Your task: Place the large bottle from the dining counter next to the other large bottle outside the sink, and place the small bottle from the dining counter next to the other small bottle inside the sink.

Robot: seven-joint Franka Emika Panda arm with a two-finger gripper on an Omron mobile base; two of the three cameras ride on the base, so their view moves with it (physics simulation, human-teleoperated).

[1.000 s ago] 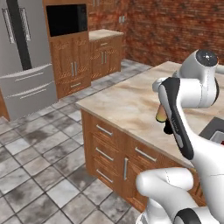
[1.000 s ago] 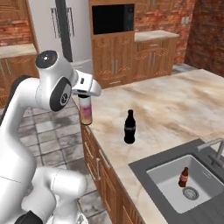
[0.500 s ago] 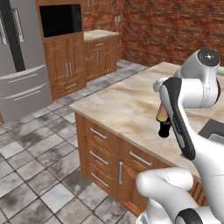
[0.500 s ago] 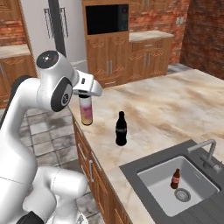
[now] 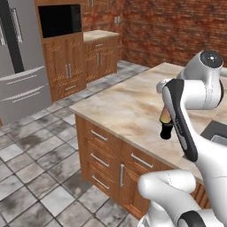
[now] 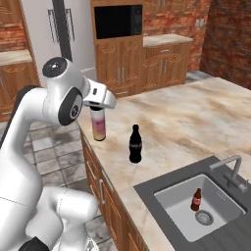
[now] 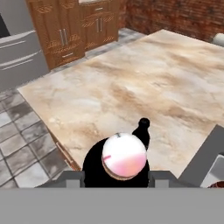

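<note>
Clearly midway: the hand is clamped on the large bottle, carried above the table near the other large bottle; setting down and the small-bottle errand remain.

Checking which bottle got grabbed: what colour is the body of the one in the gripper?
Pale pink fading to yellow-orange: the large bottle, clearest in the right base view.

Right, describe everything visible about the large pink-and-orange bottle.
The large bottle hangs upright from the gripper, which clamps its top, hiding the cap. Its smooth body fades from pale pink to yellow-orange at the base. It is held just above the dining counter near its edge, left of the all-black bottle, not touching it.
</note>
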